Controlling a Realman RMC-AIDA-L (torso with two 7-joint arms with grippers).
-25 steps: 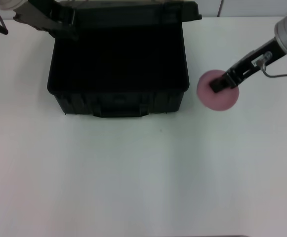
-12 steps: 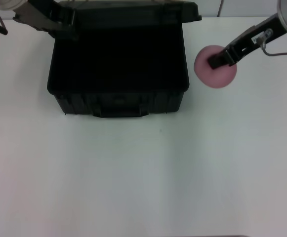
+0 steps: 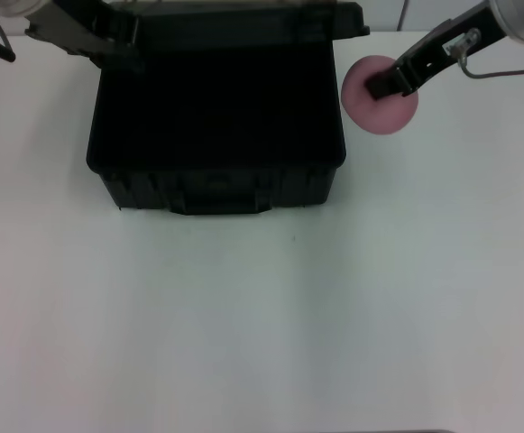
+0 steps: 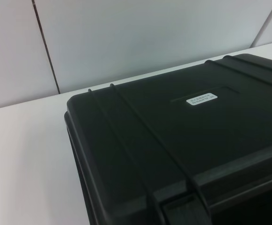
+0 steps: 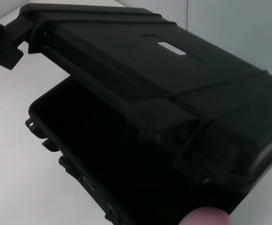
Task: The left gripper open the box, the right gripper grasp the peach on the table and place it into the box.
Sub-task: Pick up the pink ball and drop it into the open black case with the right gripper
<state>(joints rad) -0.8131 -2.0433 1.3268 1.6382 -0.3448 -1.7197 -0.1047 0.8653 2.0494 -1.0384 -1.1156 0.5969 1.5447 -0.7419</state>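
The black box [image 3: 216,188] stands open at the table's far middle, its lid [image 3: 243,18] tilted back. My left gripper [image 3: 115,50] holds the lid at its far left corner, also seen in the right wrist view as the left gripper [image 5: 2,42] clamped on the lid's edge. My right gripper [image 3: 381,85] is shut on the pink peach [image 3: 383,113], which hangs just beside the box's right rim. The right wrist view looks into the dark box [image 5: 103,140], with the peach [image 5: 206,217] at the picture's edge. The left wrist view shows the lid [image 4: 173,136], with the table and wall behind it.
White table [image 3: 262,316] stretches wide in front of the box. A white wall stands behind the table. A thin cable [image 3: 505,69] loops off the right arm.
My right gripper has carried the peach away from the table's right side, farther back and leftward, up to the box's right rim. The left gripper and lid have stayed put.
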